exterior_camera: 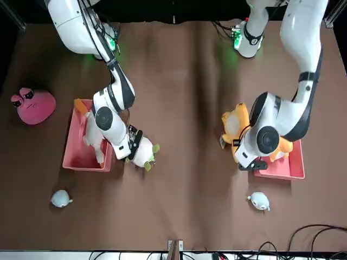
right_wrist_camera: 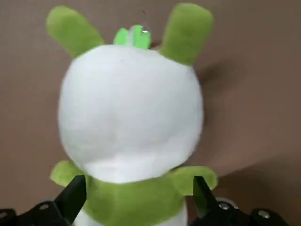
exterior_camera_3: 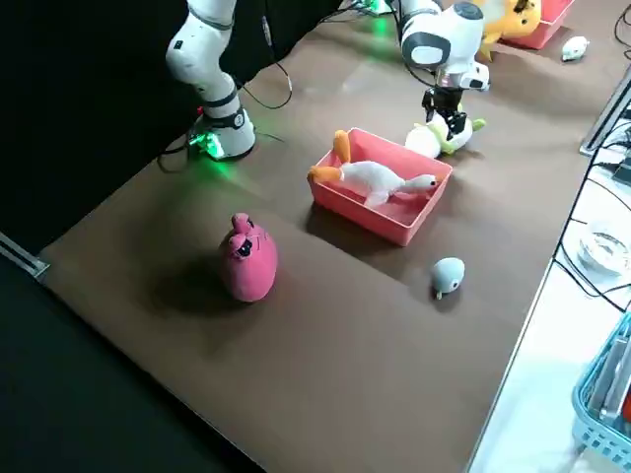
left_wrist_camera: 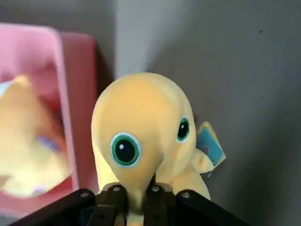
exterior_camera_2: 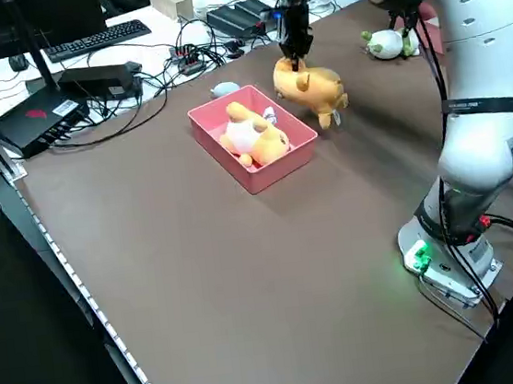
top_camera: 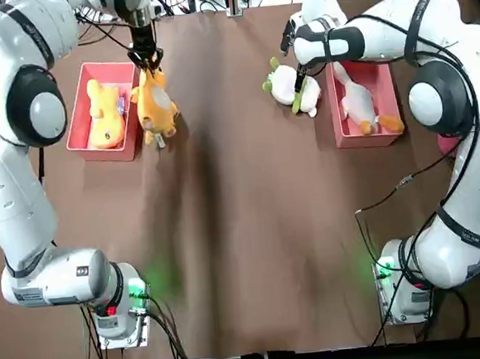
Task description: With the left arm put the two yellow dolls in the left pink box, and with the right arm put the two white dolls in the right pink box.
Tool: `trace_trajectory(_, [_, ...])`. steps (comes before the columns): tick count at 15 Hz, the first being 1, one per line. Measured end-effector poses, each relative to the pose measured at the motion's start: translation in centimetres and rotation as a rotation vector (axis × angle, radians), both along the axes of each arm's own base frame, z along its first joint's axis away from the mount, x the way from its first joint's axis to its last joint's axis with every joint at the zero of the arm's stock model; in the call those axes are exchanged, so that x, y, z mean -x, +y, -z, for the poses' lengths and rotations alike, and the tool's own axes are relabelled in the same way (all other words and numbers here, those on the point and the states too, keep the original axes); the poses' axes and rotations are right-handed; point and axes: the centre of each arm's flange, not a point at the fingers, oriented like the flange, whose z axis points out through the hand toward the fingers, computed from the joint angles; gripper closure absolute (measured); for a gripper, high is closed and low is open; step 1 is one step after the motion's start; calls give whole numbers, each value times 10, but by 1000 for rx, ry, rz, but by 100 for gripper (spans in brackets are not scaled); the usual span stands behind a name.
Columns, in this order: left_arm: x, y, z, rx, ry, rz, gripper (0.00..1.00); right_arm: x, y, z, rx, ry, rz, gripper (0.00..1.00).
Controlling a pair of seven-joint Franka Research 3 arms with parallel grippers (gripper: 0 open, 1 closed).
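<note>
From overhead, the left gripper [top_camera: 146,60] pinches a plush yellow doll [top_camera: 156,104] by its top; the doll hangs lengthwise away from the claw, just beside the left pink box [top_camera: 76,124], a shallow hard-walled tray where another yellow doll [top_camera: 104,115] lies. The right gripper [top_camera: 300,83] is down over a rounded white doll with green ears [top_camera: 287,87], which lies on the brown cloth just beside the right pink box [top_camera: 385,90], where a long white goose doll [top_camera: 357,102] lies along the tray.

From across the table, a pink blob toy [exterior_camera: 33,104] and two small grey plush toys [exterior_camera: 60,199] sit apart from the boxes.

From the robot's left side, the held yellow doll clears the table, with its body roughly level.

The left wrist camera shows the fingers [left_wrist_camera: 111,195] clamped on the soft fabric below big green-ringed eyes.

The right wrist camera shows fingers [right_wrist_camera: 73,197] spread either side of the fuzzy white doll, ears pointing away.
</note>
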Motion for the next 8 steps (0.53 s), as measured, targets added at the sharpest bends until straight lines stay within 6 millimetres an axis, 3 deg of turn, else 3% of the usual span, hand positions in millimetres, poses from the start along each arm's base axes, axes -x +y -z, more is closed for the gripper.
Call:
trace_trajectory(3, [7,32,-42,-31,34,13,87,3,2,-5,3,28,-3,0])
trace_trajectory(6, [2,100,-70,0,57,97,87,4,1,-7,4,40,-14,0])
trace_trajectory(8, [-2,152,-69,37,83,138,87,4,0,-5,-2,28,-14,0])
